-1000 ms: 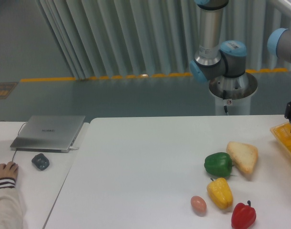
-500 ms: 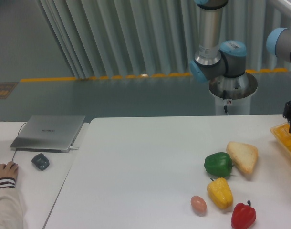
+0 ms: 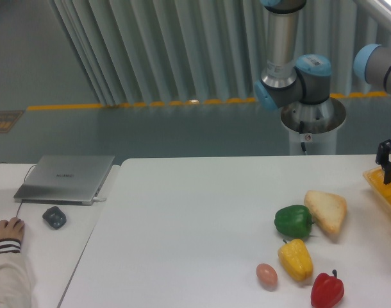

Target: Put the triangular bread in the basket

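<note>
claw (image 3: 388, 165), perhaps open, above basket (image 3: 382, 187)

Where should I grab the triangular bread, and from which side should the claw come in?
Come straight down from above. The triangular bread lies flat on the table, so its crust edges are the only faces to pinch. Probably close across its far-right half: the green pepper sits against its left edge and crowds a finger there. The claw hangs up by the basket.

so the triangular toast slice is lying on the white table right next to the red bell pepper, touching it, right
Not quite. In the camera view the triangular toast slice lies on the white table against the green bell pepper; the red bell pepper sits apart, nearer the front edge.
</note>
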